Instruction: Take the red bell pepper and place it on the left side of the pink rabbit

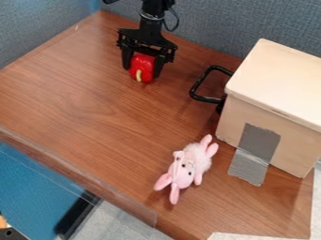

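Note:
The black gripper (143,70) hangs at the upper left of the camera view, near the back of the desk. It is shut on the red bell pepper (142,68), one finger on each side, with the pepper's pale green stem pointing down and toward the camera. The pink rabbit (186,168) lies on the desk at lower centre, its long ears toward the front edge and its feet toward the box. The gripper and pepper are well behind the rabbit and to its left.
A pale wooden box (276,89) stands at the right, with grey tape (254,153) running from its front onto the brown desk (81,98). A black handle (199,88) sticks out from its left side. Clear panels line the desk's front edge, and grey-blue partitions stand behind.

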Available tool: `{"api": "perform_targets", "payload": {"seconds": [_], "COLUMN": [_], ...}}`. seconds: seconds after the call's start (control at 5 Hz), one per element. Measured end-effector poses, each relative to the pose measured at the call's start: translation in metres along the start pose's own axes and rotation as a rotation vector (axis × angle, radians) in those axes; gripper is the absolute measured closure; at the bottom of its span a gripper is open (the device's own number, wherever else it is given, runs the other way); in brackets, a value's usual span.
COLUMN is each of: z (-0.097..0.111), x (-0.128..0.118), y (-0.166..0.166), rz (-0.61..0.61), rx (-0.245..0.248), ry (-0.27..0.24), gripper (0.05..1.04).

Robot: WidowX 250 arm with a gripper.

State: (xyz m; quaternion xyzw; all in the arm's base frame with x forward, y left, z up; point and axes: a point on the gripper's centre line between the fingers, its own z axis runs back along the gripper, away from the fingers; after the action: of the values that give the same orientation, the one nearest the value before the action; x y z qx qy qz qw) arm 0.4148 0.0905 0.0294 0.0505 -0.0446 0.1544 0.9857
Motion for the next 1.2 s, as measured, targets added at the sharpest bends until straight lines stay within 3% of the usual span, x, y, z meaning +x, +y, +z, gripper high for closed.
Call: {"api": "perform_targets", "payload": {"seconds": [0.2, 0.4, 0.6, 0.8, 1.2], "z": [0.02, 0.058, 0.073, 0.06, 0.025], "x": [0.0, -0.02, -0.06, -0.104, -0.163], "y": [-0.002, 0.001, 0.004, -0.01, -0.026], "rz": [-0.017, -0.038, -0.082, -0.176, -0.298], "rx": [-0.028, -0.064, -0.061, -0.043, -0.011], "ry": [-0.042, -0.119, -0.138, -0.09, 0.006], "gripper": [0.223, 0.223, 0.222, 0.223, 0.223]}}
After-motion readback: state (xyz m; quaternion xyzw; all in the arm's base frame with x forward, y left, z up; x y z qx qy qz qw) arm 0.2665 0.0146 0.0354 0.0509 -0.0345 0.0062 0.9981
